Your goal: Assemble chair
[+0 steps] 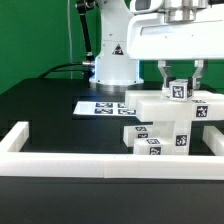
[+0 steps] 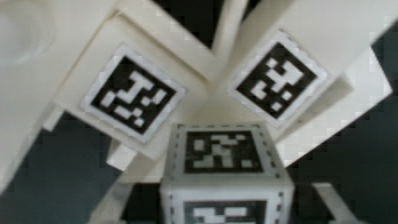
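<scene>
The gripper (image 1: 179,76) is clamped on one tagged white chair part (image 1: 179,91); four more (stacked, roughly) sit just beneath it.

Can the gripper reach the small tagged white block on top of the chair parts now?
Probably yes: the gripper looks already shut on the small tagged block, holding still over the chair parts, with nothing between them.

You can read no words or numbers here; only black-and-white square tags (image 2: 130,90) mark the white chair parts (image 1: 168,120).
</scene>
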Action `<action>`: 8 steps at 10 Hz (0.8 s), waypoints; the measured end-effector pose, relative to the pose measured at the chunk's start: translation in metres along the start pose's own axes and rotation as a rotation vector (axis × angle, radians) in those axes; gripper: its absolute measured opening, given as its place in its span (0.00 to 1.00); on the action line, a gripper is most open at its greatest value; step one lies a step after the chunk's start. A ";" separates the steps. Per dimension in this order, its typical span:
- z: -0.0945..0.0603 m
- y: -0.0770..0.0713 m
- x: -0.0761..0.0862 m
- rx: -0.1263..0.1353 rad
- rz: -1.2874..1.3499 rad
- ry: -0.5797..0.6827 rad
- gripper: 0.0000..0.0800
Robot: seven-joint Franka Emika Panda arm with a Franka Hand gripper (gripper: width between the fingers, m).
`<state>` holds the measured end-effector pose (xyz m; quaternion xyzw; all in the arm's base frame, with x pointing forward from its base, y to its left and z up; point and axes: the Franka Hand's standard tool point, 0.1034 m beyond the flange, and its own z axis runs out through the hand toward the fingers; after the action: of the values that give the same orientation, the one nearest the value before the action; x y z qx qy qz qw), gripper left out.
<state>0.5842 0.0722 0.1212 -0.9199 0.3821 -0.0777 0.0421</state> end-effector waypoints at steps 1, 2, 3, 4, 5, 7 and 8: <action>0.000 0.000 0.000 0.006 0.070 0.000 0.36; 0.000 -0.001 0.000 0.009 0.133 0.001 0.36; 0.000 -0.002 -0.001 0.017 0.244 -0.003 0.36; 0.000 -0.002 -0.002 0.022 0.346 -0.009 0.36; 0.000 -0.003 -0.002 0.029 0.450 -0.018 0.36; 0.000 -0.002 -0.002 0.040 0.627 -0.036 0.36; 0.001 -0.002 -0.003 0.041 0.718 -0.043 0.36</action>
<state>0.5842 0.0758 0.1207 -0.7273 0.6783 -0.0463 0.0934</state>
